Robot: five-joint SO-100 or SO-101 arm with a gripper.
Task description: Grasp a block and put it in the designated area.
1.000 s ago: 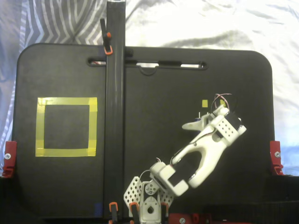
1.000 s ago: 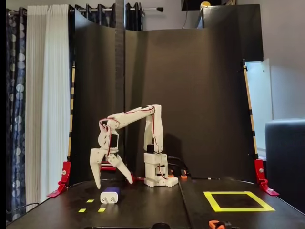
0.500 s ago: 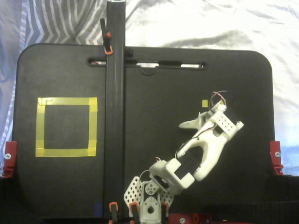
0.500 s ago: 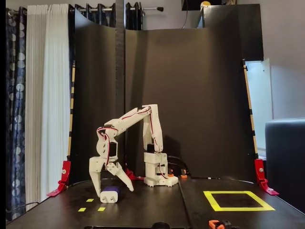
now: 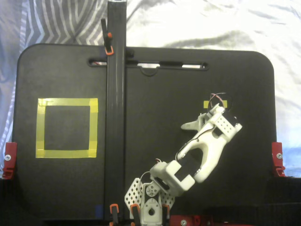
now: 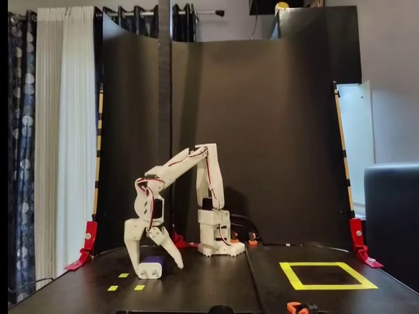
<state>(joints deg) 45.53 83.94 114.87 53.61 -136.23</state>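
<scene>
The navy-blue block (image 6: 152, 267) lies on the black table at the left of a fixed view. My white gripper (image 6: 156, 264) is lowered over it, open, with one finger (image 6: 133, 243) on its left and the other finger (image 6: 171, 254) on its right; neither visibly presses it. In the fixed view from above, the gripper (image 5: 200, 120) is at the table's right half and hides the block. The designated area, a large yellow tape square (image 5: 67, 101), lies at the left there and is empty. It shows at the right in the other fixed view (image 6: 289, 275).
Small yellow tape squares (image 6: 123, 275) mark the spot around the block; one shows above the gripper (image 5: 207, 103). A long black bar lies flat between arm and area. Red clamps (image 5: 278, 157) grip the table edges. The arm's base (image 6: 213, 239) stands behind.
</scene>
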